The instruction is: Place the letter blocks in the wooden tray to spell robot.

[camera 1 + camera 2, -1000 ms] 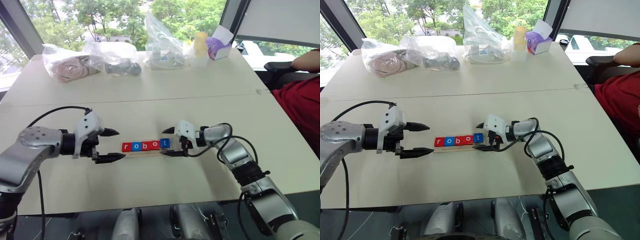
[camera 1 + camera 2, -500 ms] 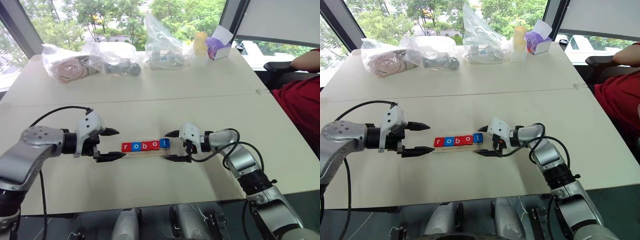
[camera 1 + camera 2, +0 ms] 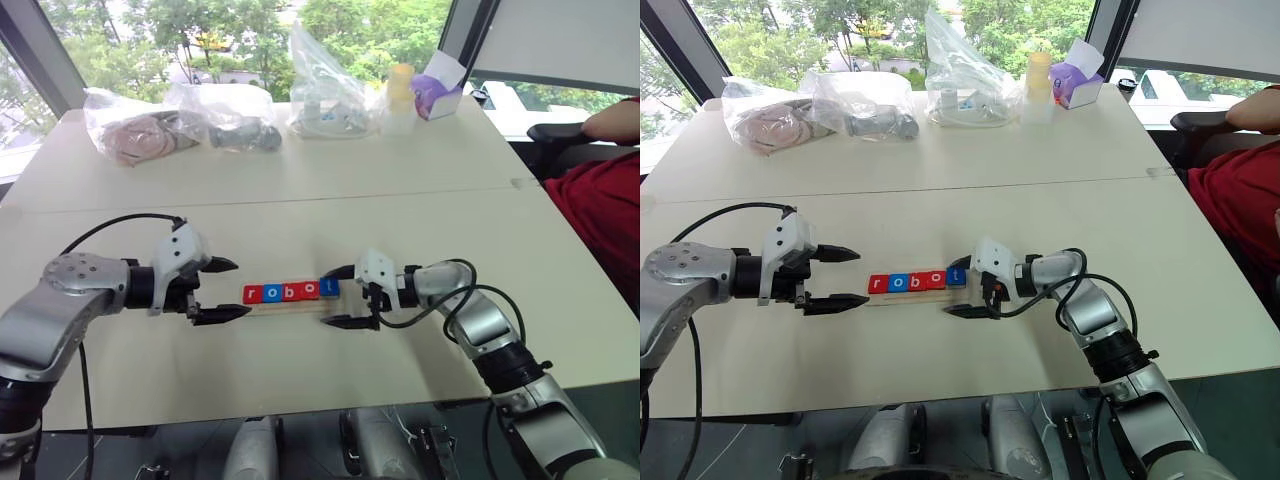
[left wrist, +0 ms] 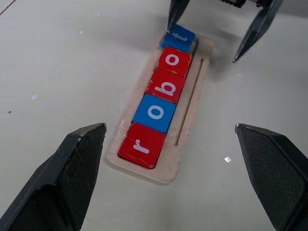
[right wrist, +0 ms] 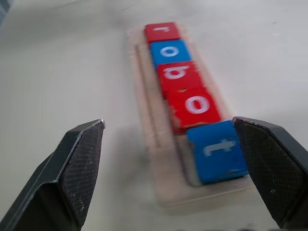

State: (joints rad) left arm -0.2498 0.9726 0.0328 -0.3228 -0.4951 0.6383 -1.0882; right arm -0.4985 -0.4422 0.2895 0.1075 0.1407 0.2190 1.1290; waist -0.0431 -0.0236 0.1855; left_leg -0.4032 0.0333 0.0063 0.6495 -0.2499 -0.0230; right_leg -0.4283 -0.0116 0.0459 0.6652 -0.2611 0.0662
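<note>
Five letter blocks [image 3: 290, 291] lie in a row in the wooden tray [image 4: 190, 113] at mid table, reading r, o, b, o, t. The red r [image 4: 142, 146] lies nearest my left gripper [image 3: 240, 289], which stands open just off that end with nothing between its fingers. The blue t [image 5: 223, 150] sits slightly askew at the other end. My right gripper [image 3: 328, 298] is open around that end. One fingertip [image 4: 169, 26] is at the t's far corner and the other stands off the tray's near side.
Clear plastic bags [image 3: 180, 120] with items, a yellow bottle [image 3: 401, 95] and a purple box [image 3: 440, 95] line the table's far edge. A person in a red top [image 3: 600, 210] sits at the right. A seam [image 3: 300, 196] crosses the table behind the tray.
My right gripper has drawn a little back toward the near edge and leftward, still open at the t end. The left gripper and the blocks have stayed put.
</note>
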